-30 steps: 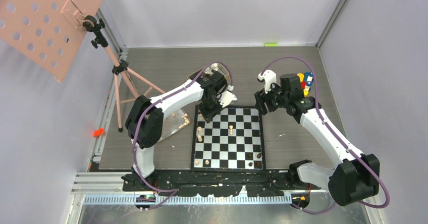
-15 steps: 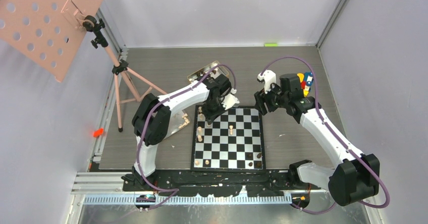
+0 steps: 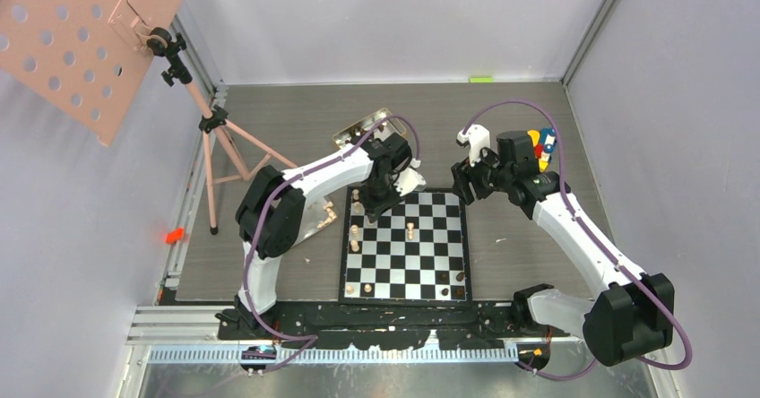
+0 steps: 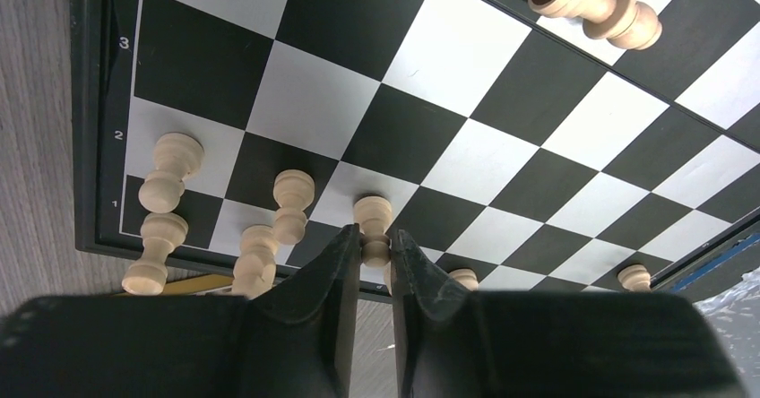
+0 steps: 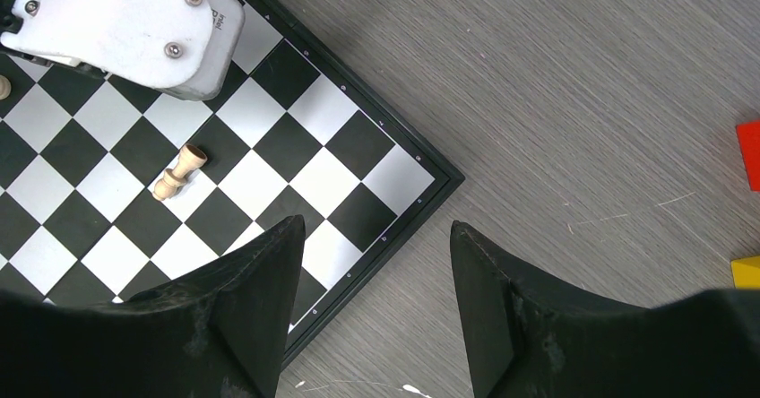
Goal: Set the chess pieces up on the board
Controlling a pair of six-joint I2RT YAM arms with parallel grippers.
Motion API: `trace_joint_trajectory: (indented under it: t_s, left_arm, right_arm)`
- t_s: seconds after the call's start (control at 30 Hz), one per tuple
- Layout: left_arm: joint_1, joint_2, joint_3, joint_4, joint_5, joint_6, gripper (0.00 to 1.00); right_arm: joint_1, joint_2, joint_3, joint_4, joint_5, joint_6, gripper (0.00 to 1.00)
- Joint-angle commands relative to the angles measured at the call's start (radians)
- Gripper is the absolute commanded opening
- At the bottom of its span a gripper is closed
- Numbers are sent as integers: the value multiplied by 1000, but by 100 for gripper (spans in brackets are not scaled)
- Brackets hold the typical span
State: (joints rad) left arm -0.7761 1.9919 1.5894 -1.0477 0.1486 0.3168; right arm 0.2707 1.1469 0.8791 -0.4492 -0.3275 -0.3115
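The board [image 3: 403, 299] lies in the middle, between the arms. My left gripper [image 3: 367, 203] is down at its far left corner. In the left wrist view the left gripper [image 4: 375, 232] is opening around a pale pawn [image 4: 373, 211] that stands upright on a white square of the board [image 4: 466, 57]. Several pale chess pieces [image 4: 172, 169] stand beside it along the edge rows. Another pale piece [image 4: 596, 4] lies toppled further in. My right gripper [image 5: 375, 228] hangs open and empty over the far right corner of the board [image 5: 269, 138]. Dark pieces [image 3: 453, 278] stand at the near right.
A gold tin [image 3: 363, 129] sits behind the left arm. A clear tray [image 3: 314, 214] with pale pieces lies left of the board. Colourful blocks [image 3: 540, 142] lie behind the right gripper, and a red block [image 5: 748, 151] shows in the right wrist view. A tripod [image 3: 215, 147] holds a pink perforated panel at the far left.
My left arm swung a little right and down onto the board's far left corner, then stayed there. The right arm has not moved.
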Motion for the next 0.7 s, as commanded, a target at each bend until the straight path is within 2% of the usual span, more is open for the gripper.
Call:
trace_joint_trajectory:
  t_s: [0.0,0.17,0.4,0.67]
  left_arm:
    - [-6,-16,22,4,-11,-16,26]
    - [-6,-95,1,14,-15,-14,38]
    - [20,-254,-89,63,-59,3,43]
    - [204,-367,-175,79,-58,-13,45]
  right_arm:
    - [-6,-11,17,20,-17,2,67]
    - [-5,-3,18,19,-20,2,67]
    - [-5,-1,18,17,-20,1,67]
    - [-8,1,18,16,-18,0,67]
